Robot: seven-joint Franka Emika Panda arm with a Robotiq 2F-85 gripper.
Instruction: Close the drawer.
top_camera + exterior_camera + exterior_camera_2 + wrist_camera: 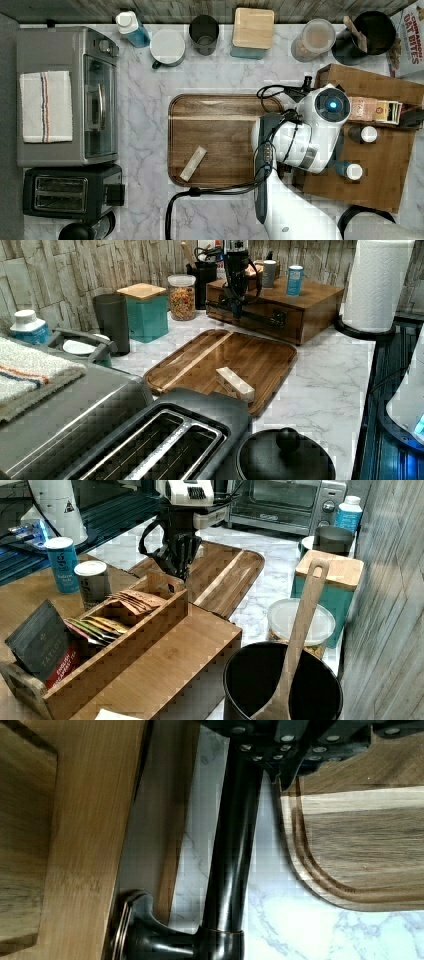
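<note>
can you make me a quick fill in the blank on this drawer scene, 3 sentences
1. The gripper is at the drawer's long black ____.
2. The small pale block lies on the dark wooden ____.
3. A striped towel rests on top of the ____ oven.

Missing words: handle; tray; toaster

Medium-brown wood drawer point(280, 315) with black handle point(232, 855) — dark-brown tray point(220, 125) on white, grey-veined marble counter point(142, 125).
</note>
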